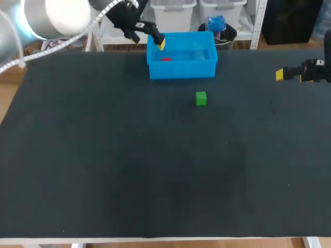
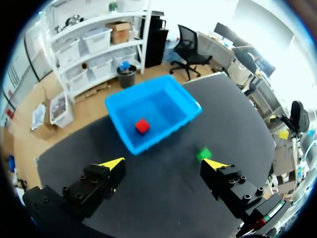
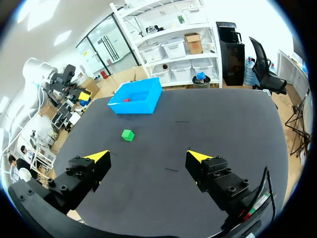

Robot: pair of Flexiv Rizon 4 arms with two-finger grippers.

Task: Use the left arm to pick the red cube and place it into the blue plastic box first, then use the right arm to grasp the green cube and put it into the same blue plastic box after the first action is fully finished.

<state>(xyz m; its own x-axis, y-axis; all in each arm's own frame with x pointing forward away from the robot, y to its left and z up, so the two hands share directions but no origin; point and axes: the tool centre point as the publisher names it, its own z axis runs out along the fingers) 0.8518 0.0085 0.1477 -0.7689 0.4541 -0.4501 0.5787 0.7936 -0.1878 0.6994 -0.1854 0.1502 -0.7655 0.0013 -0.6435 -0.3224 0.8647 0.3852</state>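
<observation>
**Red cube boxed, green cube waits on table**

The left arm is raised over the table [image 1: 129,165], its claw [image 2: 166,163] released, fingers spread wide with nothing between them. The one green cube [image 2: 203,153] sits just ahead of one fingertip. Farther ahead, the one blue plastic box [image 2: 148,144] holds the one red cube [image 2: 142,126]. The right arm hovers at the table's side, its claw [image 3: 148,155] likewise released and empty, with the green cube well ahead of it and the box beyond.
</observation>
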